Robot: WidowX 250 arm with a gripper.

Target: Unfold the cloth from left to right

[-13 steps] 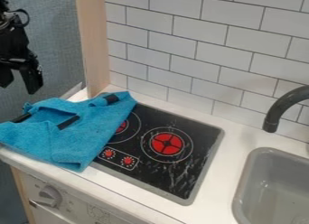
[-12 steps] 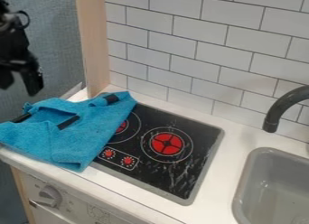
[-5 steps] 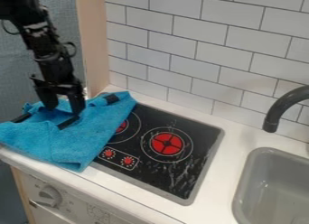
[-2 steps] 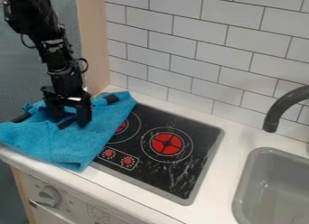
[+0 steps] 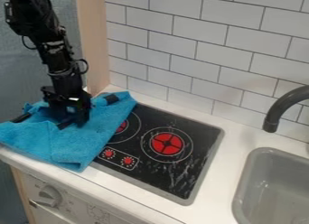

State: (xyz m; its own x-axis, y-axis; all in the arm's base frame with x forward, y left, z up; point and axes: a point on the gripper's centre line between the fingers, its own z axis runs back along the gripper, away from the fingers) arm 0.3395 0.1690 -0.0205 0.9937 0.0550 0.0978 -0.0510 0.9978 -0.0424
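Camera view: handling first. Bright blue, fuzzy fabric cloth should be light, limp, not fragile. Nap ought to give decent friction, so slip risk looks low; the likelier fault is pinching two layers and dragging the whole bundle (soft stuff does that). Best hold: the free edge of the top layer, near the narrow black strip mid-cloth, shallow bite, then lift before carrying toward the desk's sink end.

Black metal gripper is down at the folds by that strip. Can't tell whether the jaws are open or closed, or whether they have any fabric.

Location: cloth is bunched at the left end of the white flat desk, overlapping the left part of the black rectangular stovetop. One corner points to the desk's front edge, another to the back edge.

Looks: matte, uneven, raised folds toward the left end, flatter toward the front edge. More black strips near the left and back corners (stiffer than the fabric, I'd guess). Still folded, so most of the job remains.
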